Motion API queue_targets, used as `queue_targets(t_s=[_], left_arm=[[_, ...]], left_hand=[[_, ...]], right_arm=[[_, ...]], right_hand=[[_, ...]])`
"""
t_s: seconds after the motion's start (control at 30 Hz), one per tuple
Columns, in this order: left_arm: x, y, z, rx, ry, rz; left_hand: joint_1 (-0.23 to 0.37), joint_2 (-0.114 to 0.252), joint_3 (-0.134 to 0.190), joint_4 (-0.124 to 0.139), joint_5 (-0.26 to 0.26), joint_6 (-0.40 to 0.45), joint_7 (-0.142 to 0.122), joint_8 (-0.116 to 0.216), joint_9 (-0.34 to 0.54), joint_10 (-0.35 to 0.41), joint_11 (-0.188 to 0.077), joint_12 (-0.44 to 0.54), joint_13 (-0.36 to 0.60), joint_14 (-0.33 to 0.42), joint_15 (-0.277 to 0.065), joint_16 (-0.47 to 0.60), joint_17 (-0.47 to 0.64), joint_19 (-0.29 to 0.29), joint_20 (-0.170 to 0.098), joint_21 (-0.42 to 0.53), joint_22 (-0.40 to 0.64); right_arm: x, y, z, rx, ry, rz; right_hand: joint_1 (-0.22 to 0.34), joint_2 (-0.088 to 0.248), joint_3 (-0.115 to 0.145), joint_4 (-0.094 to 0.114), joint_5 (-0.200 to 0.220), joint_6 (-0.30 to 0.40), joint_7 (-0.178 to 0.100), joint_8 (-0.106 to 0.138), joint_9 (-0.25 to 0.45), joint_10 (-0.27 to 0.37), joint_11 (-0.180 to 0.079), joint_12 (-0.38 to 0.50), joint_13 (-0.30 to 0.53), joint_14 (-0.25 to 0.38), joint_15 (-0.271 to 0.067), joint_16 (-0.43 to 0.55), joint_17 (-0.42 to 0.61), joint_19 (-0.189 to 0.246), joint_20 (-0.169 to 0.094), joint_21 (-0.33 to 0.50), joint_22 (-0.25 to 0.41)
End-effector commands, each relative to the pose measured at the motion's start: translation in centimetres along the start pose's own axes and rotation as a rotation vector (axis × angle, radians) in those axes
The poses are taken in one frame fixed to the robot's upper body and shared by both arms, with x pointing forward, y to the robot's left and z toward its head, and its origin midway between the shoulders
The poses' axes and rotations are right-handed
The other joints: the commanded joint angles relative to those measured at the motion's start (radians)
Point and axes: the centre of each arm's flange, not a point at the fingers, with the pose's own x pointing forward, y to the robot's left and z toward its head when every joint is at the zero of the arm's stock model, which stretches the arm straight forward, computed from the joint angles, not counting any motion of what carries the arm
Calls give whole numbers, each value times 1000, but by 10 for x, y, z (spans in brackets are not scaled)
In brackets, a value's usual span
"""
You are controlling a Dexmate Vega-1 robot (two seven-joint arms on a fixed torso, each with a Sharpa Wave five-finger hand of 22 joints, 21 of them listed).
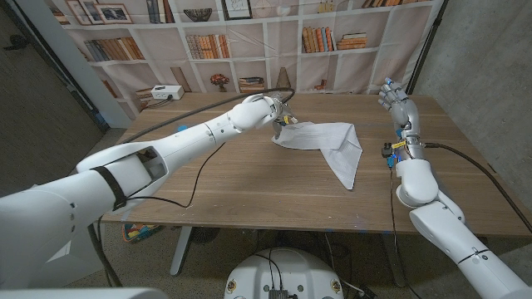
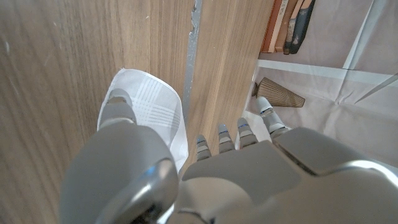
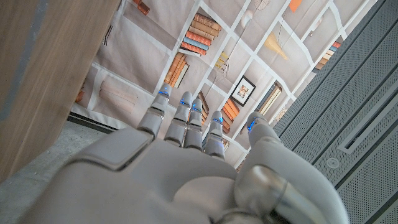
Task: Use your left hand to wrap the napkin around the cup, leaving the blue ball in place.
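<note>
The left hand is reaching over the table toward the far edge, its fingers open just above the left end of the napkin. They are not pinching the cloth. The napkin is lying near the table's middle, white with a faint woven check, flat at the hand and trailing in a crumpled fold toward the right edge. The right hand is standing near the far right corner, fingers apart and holding nothing.
</note>
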Motion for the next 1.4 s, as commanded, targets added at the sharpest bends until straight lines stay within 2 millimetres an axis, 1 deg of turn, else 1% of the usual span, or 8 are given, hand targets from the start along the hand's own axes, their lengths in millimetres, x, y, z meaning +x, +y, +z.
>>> queue_targets(t_s=[0.03, 0.37, 0.57, 0.93, 1.1, 1.23, 1.33, 1.4], left_arm=[[10, -13, 14, 43, -27, 6], [19, -23, 29, 69, -41, -11], [25, -32, 31, 53, -36, -30], [29, -47, 35, 37, -24, -27], [25, -51, 36, 46, 6, 38], [21, -54, 36, 48, 54, 130], [19, -55, 37, 47, 63, 157], [17, -55, 37, 48, 67, 169]], left_hand=[[7, -5, -9, 2, 15, -5, -27, 7, 1, -9, -13, 9, 6, -7, 1, 9, 6, -28, 8, -6, 3], [26, 26, -7, 6, 33, 8, -26, 17, 1, 7, -26, 21, 8, 6, -17, 19, 8, 0, 3, -1, 5], [78, 142, 24, 20, 56, 101, 1, 46, -2, 52, -52, 47, 11, 34, -53, 35, 11, 42, -22, 5, 7], [97, 261, 56, 36, 19, 338, -3, 94, -8, 171, -101, 91, 4, 112, -103, 54, 5, 105, -56, 27, 7], [103, 282, 68, 27, -23, 559, -27, 134, -8, 285, -119, 124, -9, 192, -151, 70, -8, 164, -92, 53, 7], [147, 324, 135, 13, -64, 799, -31, 183, -6, 410, -131, 152, -25, 306, -217, 96, -12, 249, -138, 101, 10], [167, 319, 179, 11, -94, 943, -15, 227, 0, 461, -138, 157, -34, 336, -239, 98, -9, 275, -155, 127, 12], [174, 313, 197, 7, -114, 1015, 29, 255, 4, 486, -152, 159, -36, 357, -247, 102, -6, 289, -162, 144, 13]], right_arm=[[0, 3, 1, -6, 1, -4], [-1, 3, 2, -8, 0, -10], [-2, 2, 2, -11, 0, -14], [1, 2, 3, -19, -1, -12], [2, 3, 3, -20, -1, -9], [3, 3, 3, -21, -1, -9], [3, 4, 3, -20, -2, -9], [3, 4, 3, -19, -1, -8]], right_hand=[[-1, 3, -3, 1, 1, 4, -4, 1, 6, 4, -5, 2, 2, 11, 0, 8, 4, 4, 2, 3, 4], [-1, 3, -3, 1, 1, 4, -4, 1, 6, 7, -4, 3, 2, 12, 0, 8, 4, 4, 3, 3, 4], [-1, 3, -3, 1, 1, 4, -4, 1, 6, 6, -6, 2, 2, 12, 0, 8, 5, 4, 2, 3, 4], [-2, 2, -4, 1, 1, 4, -4, 1, 6, 6, -5, 2, 2, 11, -1, 8, 5, 4, 3, 3, 4], [-2, 2, -5, 1, 1, 5, -4, 1, 6, 6, -6, 2, 2, 12, -2, 8, 5, 4, 3, 3, 4], [-2, 2, -5, 1, 1, 5, -4, 2, 6, 4, -6, 2, 2, 11, -3, 8, 5, 4, 3, 3, 4], [-2, 2, -5, 1, 1, 4, -4, 1, 6, 4, -9, 2, 2, 11, 0, 8, 5, 4, 3, 3, 4], [-2, 2, -5, 1, 1, 5, -5, 1, 6, 4, -8, 1, 2, 12, 0, 8, 5, 4, 3, 3, 4]])
